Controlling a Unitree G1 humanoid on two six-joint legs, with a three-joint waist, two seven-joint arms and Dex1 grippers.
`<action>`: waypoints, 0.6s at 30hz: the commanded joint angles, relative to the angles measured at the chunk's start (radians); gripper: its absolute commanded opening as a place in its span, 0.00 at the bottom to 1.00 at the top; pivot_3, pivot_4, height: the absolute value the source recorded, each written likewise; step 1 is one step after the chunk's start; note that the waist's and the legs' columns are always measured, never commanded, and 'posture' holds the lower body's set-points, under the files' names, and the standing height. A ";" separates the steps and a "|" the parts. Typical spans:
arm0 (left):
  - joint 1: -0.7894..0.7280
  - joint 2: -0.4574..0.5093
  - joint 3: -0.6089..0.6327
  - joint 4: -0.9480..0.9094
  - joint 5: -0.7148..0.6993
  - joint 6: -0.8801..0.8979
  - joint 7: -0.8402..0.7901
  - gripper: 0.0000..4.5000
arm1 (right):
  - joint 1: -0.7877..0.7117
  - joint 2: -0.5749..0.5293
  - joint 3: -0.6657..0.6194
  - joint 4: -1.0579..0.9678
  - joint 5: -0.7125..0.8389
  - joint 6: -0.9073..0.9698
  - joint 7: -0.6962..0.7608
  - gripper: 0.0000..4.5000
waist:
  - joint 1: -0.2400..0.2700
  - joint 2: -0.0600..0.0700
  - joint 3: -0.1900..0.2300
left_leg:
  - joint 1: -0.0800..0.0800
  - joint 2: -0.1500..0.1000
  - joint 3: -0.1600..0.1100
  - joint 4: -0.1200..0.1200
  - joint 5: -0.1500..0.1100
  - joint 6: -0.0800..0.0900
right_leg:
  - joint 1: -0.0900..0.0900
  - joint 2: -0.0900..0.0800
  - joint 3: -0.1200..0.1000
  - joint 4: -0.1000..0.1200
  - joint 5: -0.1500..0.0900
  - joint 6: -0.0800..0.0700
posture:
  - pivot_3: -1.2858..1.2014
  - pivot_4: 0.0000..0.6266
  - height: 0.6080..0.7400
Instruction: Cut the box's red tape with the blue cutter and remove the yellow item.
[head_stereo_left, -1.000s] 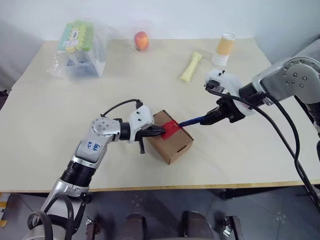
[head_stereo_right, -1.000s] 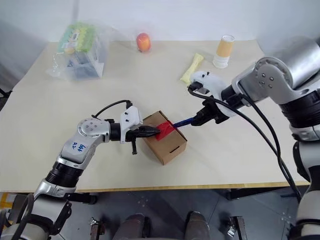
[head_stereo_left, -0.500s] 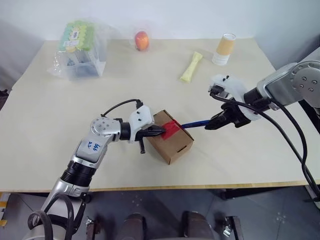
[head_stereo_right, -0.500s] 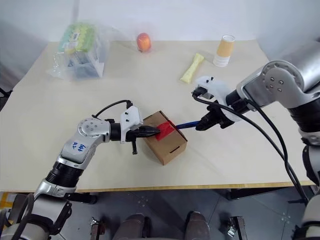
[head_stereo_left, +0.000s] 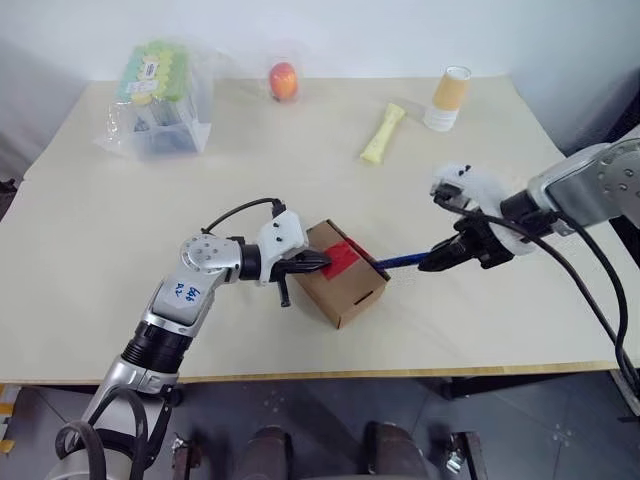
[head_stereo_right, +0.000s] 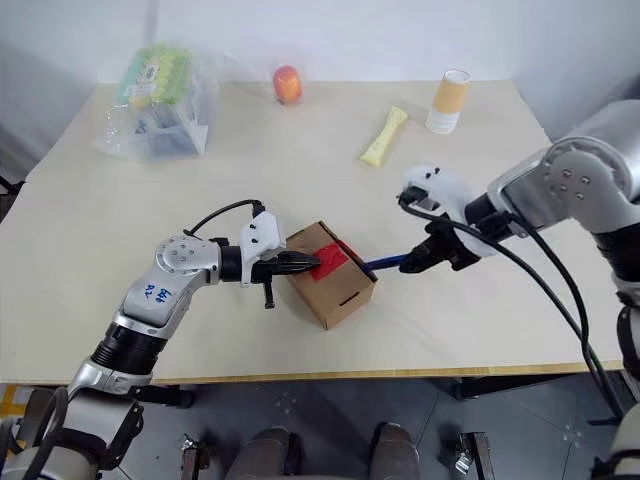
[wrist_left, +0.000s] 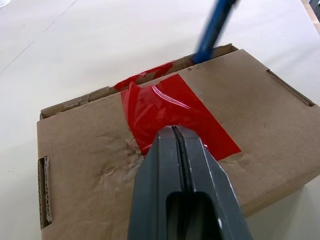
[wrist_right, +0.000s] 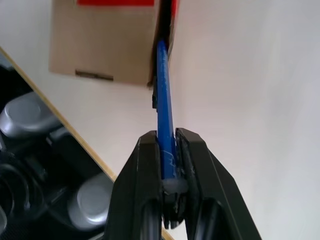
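Left gripper (head_stereo_left: 318, 262) is pressed shut, its black fingers (wrist_left: 185, 165) together with nothing between them, and its tip bears down on the box (head_stereo_left: 345, 288) right at the near edge of the red tape (head_stereo_left: 345, 258) — a brace, it seems, not a grasp. The tape runs ahead of that tip to the seam, wrinkled and cut through at the far edge. The box's slotted side faces the table's (head_stereo_left: 90, 230) front edge.

Just beyond the tape, the blue cutter (head_stereo_left: 405, 262) has its tip at the box's far edge, touching or slipped into the gap under the flap; I cannot tell which. From there the cutter slants up to the right gripper (head_stereo_left: 440, 264), which is clamped narrowly on the handle end, box straight ahead of its fingers (wrist_right: 197, 170).

Judging by this, the cutting step is done: the tape is split along the seam at the far edge. A pale yellow item lies on the far part of the table — the one to remove is presumably inside the box. Next, the right gripper needs to take the cutter away from the box and put it down, keeping the blade clear of the left fingertips, which sit on the tape itself.
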 joint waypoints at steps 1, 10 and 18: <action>0.069 0.024 -0.009 0.046 0.022 0.038 -0.001 0.00 | 0.065 -0.113 -0.099 -0.098 -0.063 -0.113 0.138 0.03 | 0.001 0.000 0.000 | 0.000 0.000 0.000 0.000 0.000 0.000 | 0.000 0.000 0.000 0.000 0.000 0.000 | 0.52 0.24 1.00; 0.037 -0.002 0.161 0.029 -0.124 -0.080 -0.025 0.00 | 0.435 -0.135 -0.435 0.009 -0.208 -0.394 0.182 0.03 | -0.001 -0.003 0.003 | 0.000 0.003 0.006 -0.001 0.000 0.000 | 0.000 0.001 0.000 -0.007 0.001 -0.002 | 0.52 0.24 1.00; 0.071 0.112 0.296 -0.109 -0.303 0.091 -0.100 0.00 | 0.799 0.243 -0.682 0.260 -0.515 -1.053 -0.013 0.03 | 0.011 -0.005 0.006 | -0.003 0.003 0.007 -0.001 0.000 0.000 | -0.002 0.001 -0.002 -0.008 0.002 -0.001 | 0.52 0.24 1.00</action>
